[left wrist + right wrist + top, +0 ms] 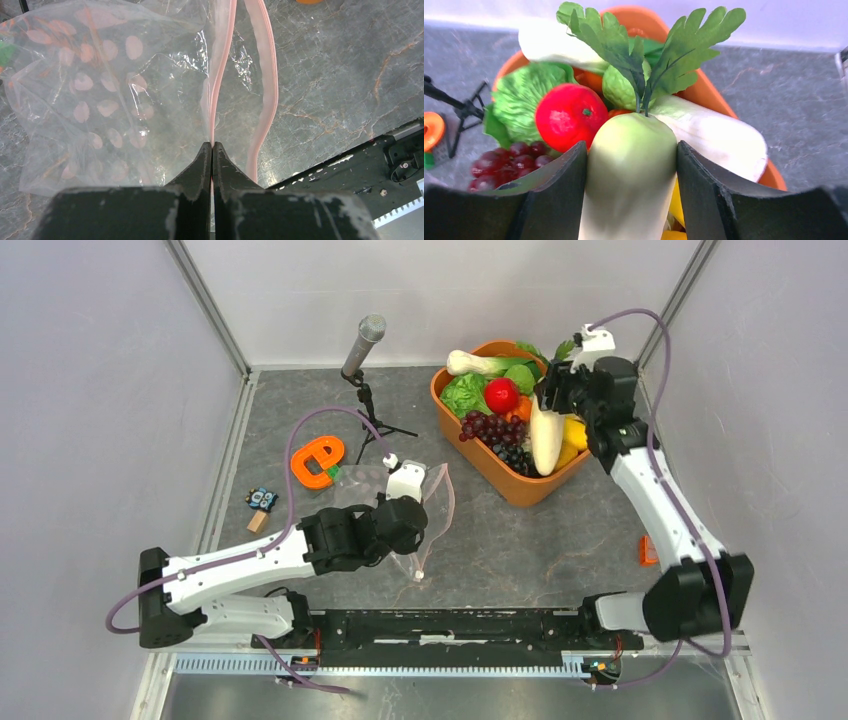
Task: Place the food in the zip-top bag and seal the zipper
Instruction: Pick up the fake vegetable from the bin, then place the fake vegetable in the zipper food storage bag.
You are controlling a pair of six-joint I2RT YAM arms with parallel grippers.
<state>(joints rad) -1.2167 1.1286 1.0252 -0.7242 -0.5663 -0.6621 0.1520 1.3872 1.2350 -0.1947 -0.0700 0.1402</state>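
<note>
The right claw (631, 145) is clamped on a white radish (629, 190), one finger on each flank just below the leafy crown. It holds the radish over the orange tub (515, 490) at the far right of the tabletop (560, 540). The radish looks like glossy, hard toy plastic. I judge it light and stiff but slick and tapered, so the thick shoulder held here is a safer hold than the thinner root end. Its long axis runs far to near in the top view, with the leaves to the far side. The pale body reaches toward the tub's near rim, beside the grape bunch (495, 430).

The left claw (212, 146) is pressed together, pinching one lip of the zipper (271, 75), while the other lip bows away to the right, so the mouth gapes. The zip-top bag (100, 115) lies at mid-tabletop, left of the tub. It is thin, crinkly film that is likely floppy and nearly weightless, and it would collapse if held by the film. The stiffer pink strip is the place to hold it. The bag's length runs left to right, the zipper runs near to far, and the mouth faces right toward the tub.
</note>
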